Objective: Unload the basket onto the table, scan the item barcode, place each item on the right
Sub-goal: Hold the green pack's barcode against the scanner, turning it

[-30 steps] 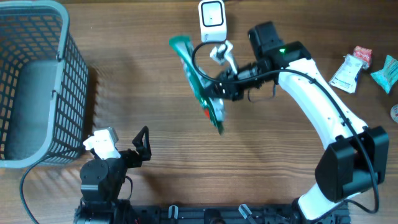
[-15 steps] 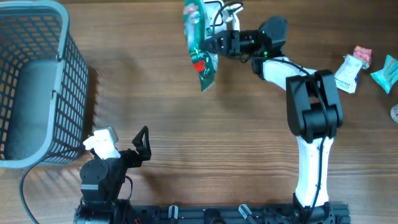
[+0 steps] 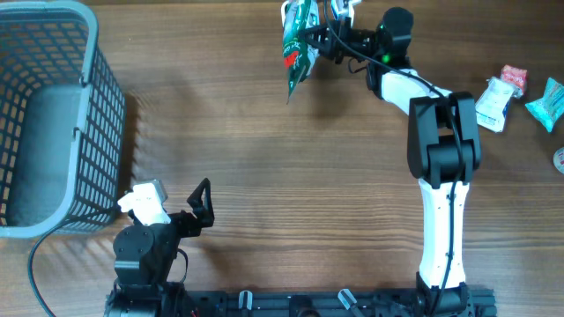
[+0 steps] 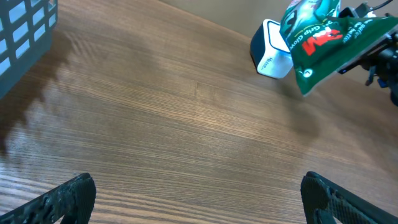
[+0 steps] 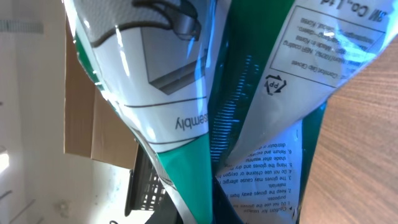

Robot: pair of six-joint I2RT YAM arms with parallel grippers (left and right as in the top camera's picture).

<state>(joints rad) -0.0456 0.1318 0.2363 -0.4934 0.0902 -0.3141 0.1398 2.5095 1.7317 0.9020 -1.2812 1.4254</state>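
Note:
The item is a green and white glove packet (image 3: 298, 44), held off the table at the far edge by my right gripper (image 3: 322, 40), which is shut on it. In the left wrist view the packet (image 4: 323, 40) hangs right in front of the white scanner (image 4: 271, 56). The right wrist view is filled by the packet (image 5: 186, 93), showing its printed back and hiding the fingers. I cannot make out a barcode. My left gripper (image 3: 201, 204) rests near the front edge, open and with nothing between its fingertips (image 4: 74, 199).
A grey wire basket (image 3: 53, 114) stands at the left, its corner also in the left wrist view (image 4: 25, 31). Small packets (image 3: 498, 99) and a teal one (image 3: 546, 101) lie at the far right. My right arm reaches along the right side.
My right arm has swung the packet from mid-table up to the far edge, over the scanner, and turned it. The left arm has not moved.

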